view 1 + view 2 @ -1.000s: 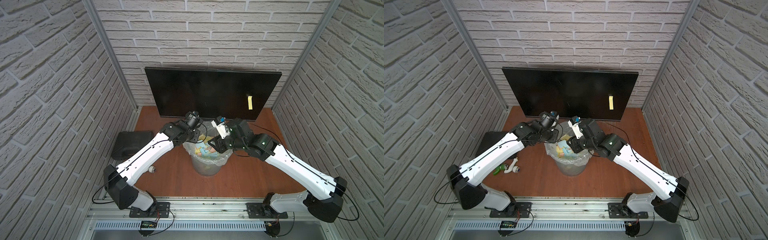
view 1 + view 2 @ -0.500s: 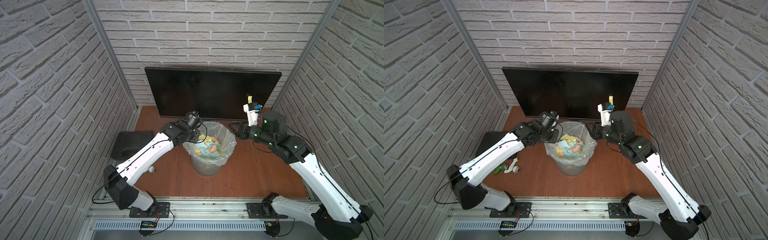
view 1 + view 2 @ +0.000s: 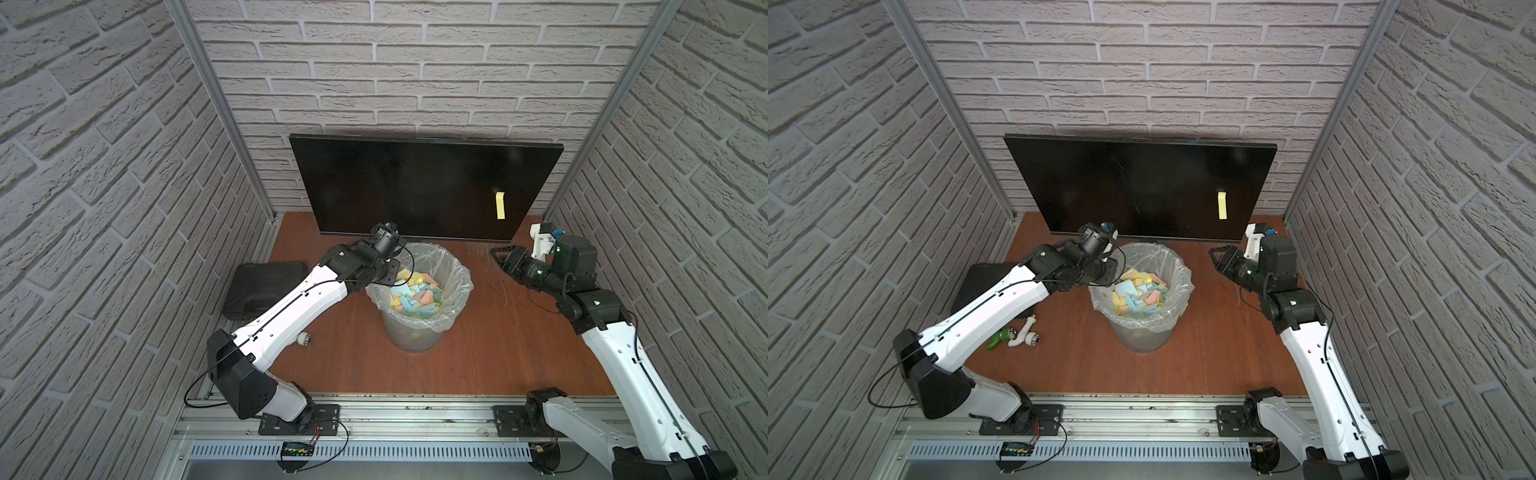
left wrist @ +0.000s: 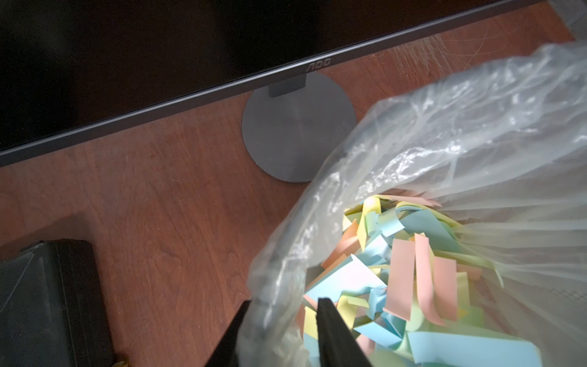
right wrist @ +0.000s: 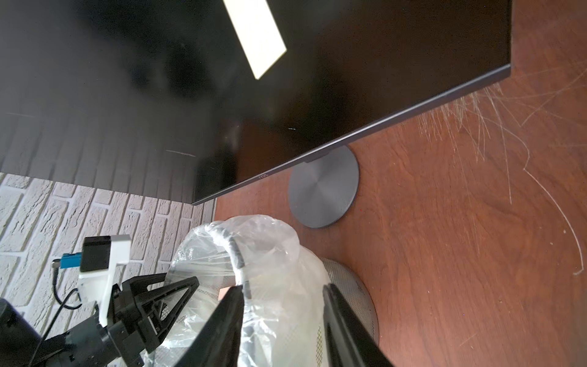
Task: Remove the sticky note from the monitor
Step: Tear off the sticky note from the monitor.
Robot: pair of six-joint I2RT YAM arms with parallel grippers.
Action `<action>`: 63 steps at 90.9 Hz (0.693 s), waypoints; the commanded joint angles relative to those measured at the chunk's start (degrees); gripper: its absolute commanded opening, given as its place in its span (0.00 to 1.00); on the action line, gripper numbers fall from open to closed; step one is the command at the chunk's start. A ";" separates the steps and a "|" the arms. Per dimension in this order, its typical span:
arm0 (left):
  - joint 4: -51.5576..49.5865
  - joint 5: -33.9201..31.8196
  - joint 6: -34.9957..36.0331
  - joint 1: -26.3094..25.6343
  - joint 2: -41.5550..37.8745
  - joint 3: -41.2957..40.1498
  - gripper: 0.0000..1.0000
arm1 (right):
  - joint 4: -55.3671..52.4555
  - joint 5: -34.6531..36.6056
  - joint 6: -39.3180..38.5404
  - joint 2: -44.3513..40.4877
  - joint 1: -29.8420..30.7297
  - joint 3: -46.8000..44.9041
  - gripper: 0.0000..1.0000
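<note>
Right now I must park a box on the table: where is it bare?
Bare wood lies between the bin and the front rail, and between the bin and the right arm. Crowded: the left side, with black case, small fittings and left arm.

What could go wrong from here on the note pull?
The sticky note sits on the monitor; the open right claw may scrape the glossy screen or miss the thin paper.
A push could rock the monitor on its round stand.
The left claw, clamped on the bin rim, might tip it.
</note>
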 commanded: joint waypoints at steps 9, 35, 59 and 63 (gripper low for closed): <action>1.59 0.97 -0.27 -0.21 -1.01 -0.50 0.36 | 5.71 -1.73 4.14 -1.73 -2.31 -2.05 0.44; 1.68 0.99 -0.45 -0.22 -1.01 -0.83 0.35 | 10.55 -3.32 5.93 -1.38 -3.68 -1.63 0.45; 1.58 1.11 -0.37 -0.27 -0.83 -0.81 0.35 | 11.62 -2.20 5.71 0.76 -5.20 1.44 0.45; 1.58 1.05 -0.35 -0.21 -0.83 -0.83 0.35 | 12.38 -2.77 6.18 1.60 -5.52 1.66 0.45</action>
